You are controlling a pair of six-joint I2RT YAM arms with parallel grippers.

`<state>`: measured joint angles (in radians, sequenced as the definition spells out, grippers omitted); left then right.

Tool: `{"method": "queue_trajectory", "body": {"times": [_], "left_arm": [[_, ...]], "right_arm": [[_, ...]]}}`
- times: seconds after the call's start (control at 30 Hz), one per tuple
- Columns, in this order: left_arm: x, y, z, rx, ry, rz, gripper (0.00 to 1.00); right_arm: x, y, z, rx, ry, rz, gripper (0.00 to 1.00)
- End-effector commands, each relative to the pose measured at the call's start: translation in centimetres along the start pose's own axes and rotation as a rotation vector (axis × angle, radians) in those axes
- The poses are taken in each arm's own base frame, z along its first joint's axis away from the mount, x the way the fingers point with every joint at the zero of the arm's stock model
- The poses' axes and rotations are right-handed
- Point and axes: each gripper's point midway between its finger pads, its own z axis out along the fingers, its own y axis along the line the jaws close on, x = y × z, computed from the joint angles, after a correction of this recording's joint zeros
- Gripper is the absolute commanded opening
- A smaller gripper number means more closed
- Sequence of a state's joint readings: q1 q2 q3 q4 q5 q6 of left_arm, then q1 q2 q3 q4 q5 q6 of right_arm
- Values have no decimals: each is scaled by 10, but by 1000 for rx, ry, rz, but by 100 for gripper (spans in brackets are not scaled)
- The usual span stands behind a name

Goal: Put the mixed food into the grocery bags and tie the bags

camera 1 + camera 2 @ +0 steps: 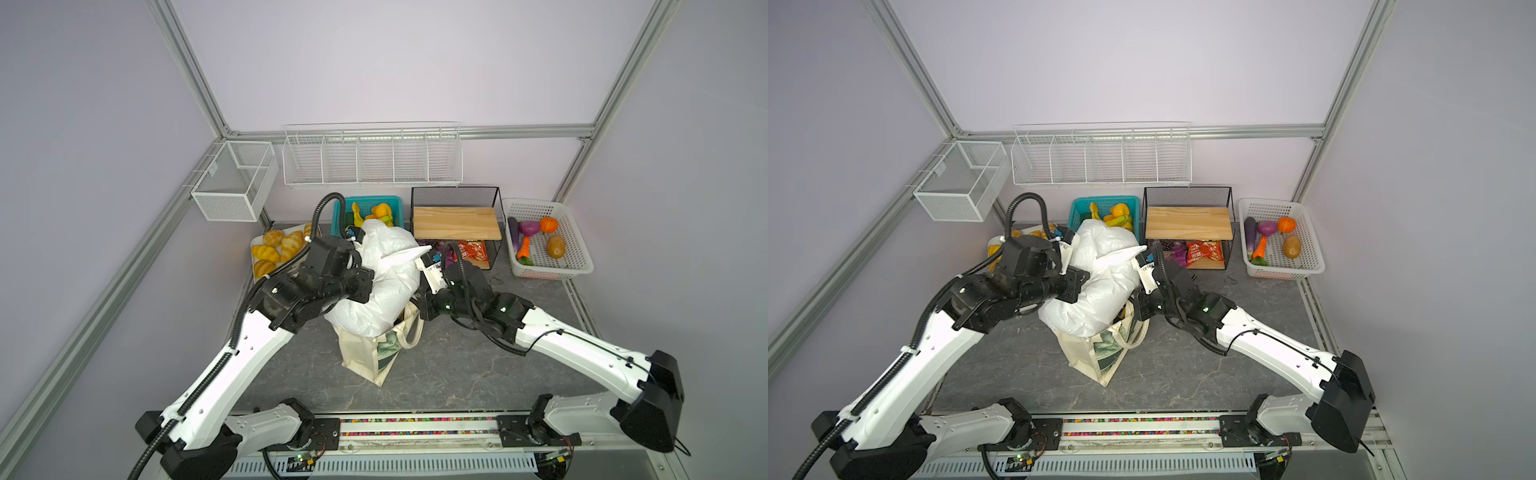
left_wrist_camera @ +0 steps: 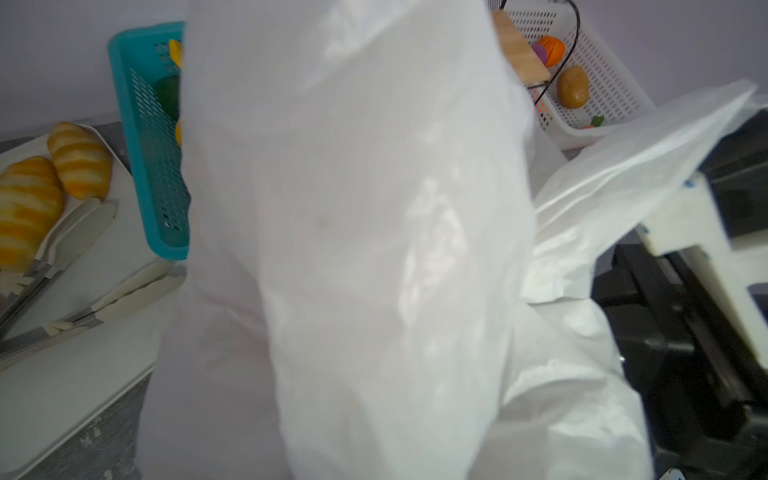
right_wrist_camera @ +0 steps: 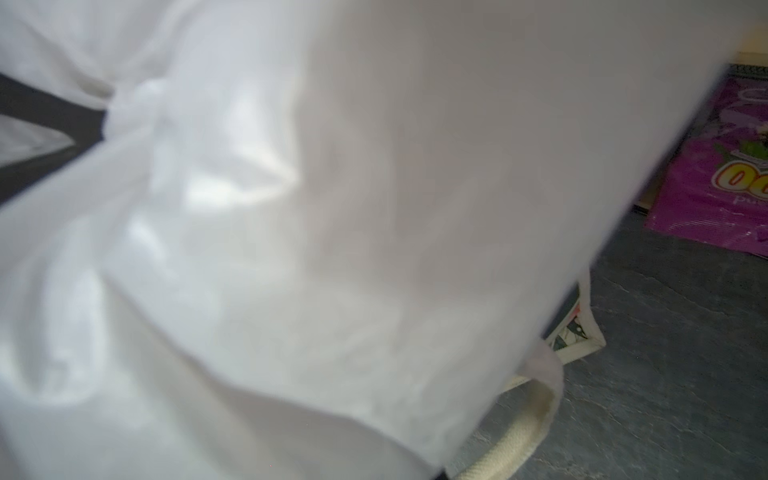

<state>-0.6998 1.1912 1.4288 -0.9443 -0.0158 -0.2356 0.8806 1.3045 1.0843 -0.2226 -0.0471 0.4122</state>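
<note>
At the back left corner of the table [image 1: 478,365], the bread rolls [image 1: 274,249] lie on their tray, not part of this job. Next to them is the left gripper [image 1: 354,246]. Its jaws are closed, and from the film hanging right before its wrist camera I judge it pinches the top of the white plastic bag [image 1: 386,274].

This bag is puffed and held up over the middle of the table, and its lower end sits in the mouth of the canvas tote [image 1: 361,353], which stands upright a little nearer the front edge. A small dark and yellow patch [image 1: 1122,311] shows at the tote's mouth. It may be the zigzag snack bag, but I cannot tell. The green snack bag and the round vegetable I do not see anywhere loose, so I suppose they are inside already.

To the right, the right gripper [image 1: 428,259] is closed on a handle strip pulled out sideways from the plastic bag.

So the packing looks finished. The two handles are apart and no knot between them is clear to me, and the tote's straps [image 1: 411,332] hang loose, so in my view the tying is not yet done.
</note>
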Motion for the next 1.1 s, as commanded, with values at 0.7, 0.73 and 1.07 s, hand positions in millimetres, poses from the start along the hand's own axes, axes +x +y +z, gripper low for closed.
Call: {"method": "queue_trajectory", "body": {"times": [0.7,0.73,1.07], "left_arm": [[120,10,94,-56,483,35,0],[123,13,94,-65,488,37,0],[96,-20,80,135,299,17,26]], "right_arm": [[-41,-38,-67,145,-206,-48,7],[-41,-40,-69,153,-210,-49,7],[-30,-51,-58,176,-177,-39,7]]}}
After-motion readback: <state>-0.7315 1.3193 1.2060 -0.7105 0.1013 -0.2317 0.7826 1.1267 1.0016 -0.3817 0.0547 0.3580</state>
